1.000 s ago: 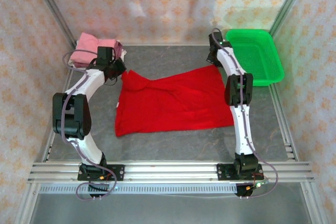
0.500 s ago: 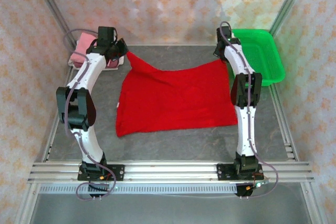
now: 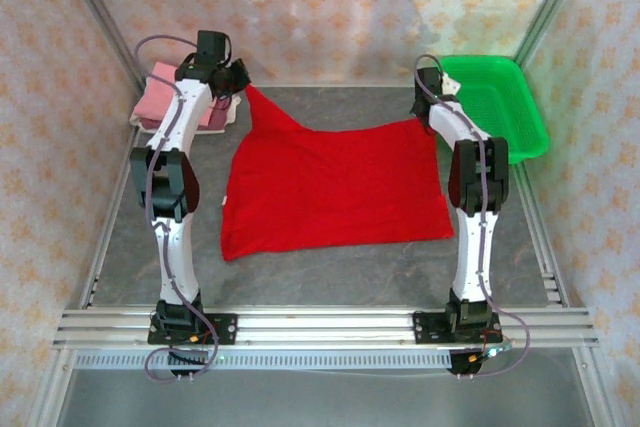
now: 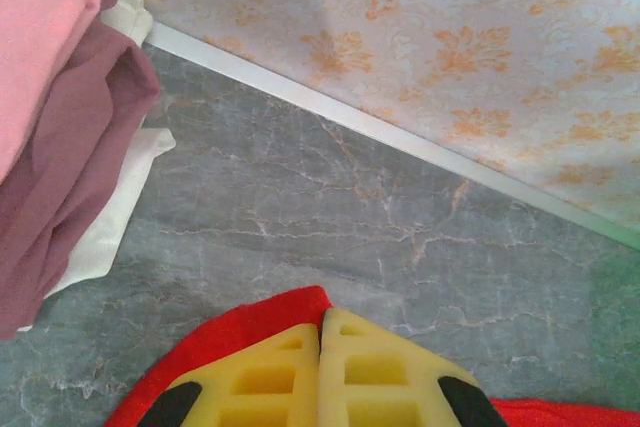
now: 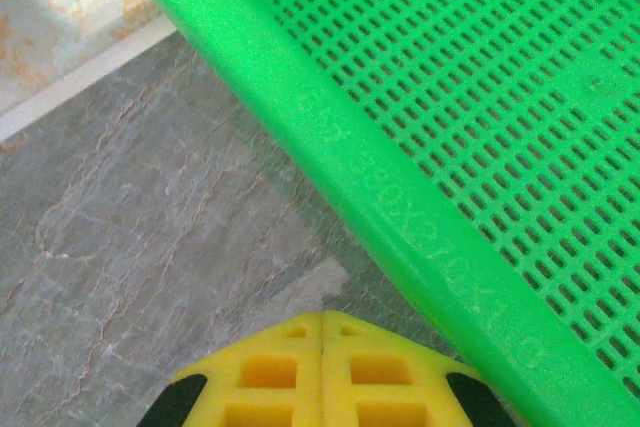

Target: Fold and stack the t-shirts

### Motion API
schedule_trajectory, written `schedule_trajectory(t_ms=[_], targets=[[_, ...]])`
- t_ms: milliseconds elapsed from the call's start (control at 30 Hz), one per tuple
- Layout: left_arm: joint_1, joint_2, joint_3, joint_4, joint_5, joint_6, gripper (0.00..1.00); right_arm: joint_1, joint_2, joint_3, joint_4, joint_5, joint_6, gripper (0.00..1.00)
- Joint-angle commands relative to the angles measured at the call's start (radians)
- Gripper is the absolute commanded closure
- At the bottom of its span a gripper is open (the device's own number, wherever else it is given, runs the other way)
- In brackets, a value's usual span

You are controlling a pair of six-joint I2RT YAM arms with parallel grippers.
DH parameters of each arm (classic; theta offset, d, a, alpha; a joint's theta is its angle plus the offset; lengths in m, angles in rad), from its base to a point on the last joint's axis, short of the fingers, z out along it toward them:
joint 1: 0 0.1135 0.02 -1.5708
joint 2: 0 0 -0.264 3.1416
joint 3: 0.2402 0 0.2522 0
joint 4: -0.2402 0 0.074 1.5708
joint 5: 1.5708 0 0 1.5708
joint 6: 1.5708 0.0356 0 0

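A: Where is the red shirt (image 3: 330,187)?
B: Spread on the bench (image 3: 330,272). My left pincer (image 4: 322,319) is clenched on its lifted far-left corner. My right pincer (image 3: 433,115), also clenched, appears to grip the far-right corner.
A: Handling?
B: Light, limp cloth. I judge it sags and creases, so I hold corners or hems, both sides together.

Green basket (image 5: 330,147), sloping rim: embossed string, reads about "380X270X…" (raised characters in the same green plastic, low contrast).
Characters before "380": two or so marks, not legible.
Characters after second "X": trailing digits, too faint to read.
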Motion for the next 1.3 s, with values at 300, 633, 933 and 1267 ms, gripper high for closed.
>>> schedule_trajectory(t_ms=[300,633,933,1267], targets=[[0.011,0.087,0.167,-0.115,-0.038,0.026,1.00,-0.008,-0.100,-0.020,0.194,0.045,-0.036,1.00],[0.006,0.024,0.058,-0.056,0.039,-0.023,1.00,-0.008,-0.140,-0.098,0.201,0.058,0.008,1.00],[0.002,-0.301,-0.478,0.178,0.034,-0.090,1.00,-0.008,-0.170,-0.222,0.246,0.081,0.003,1.00],[0.002,-0.502,-0.700,0.168,0.004,-0.081,1.00,-0.041,-0.194,-0.260,0.273,0.083,-0.010,1.00]])
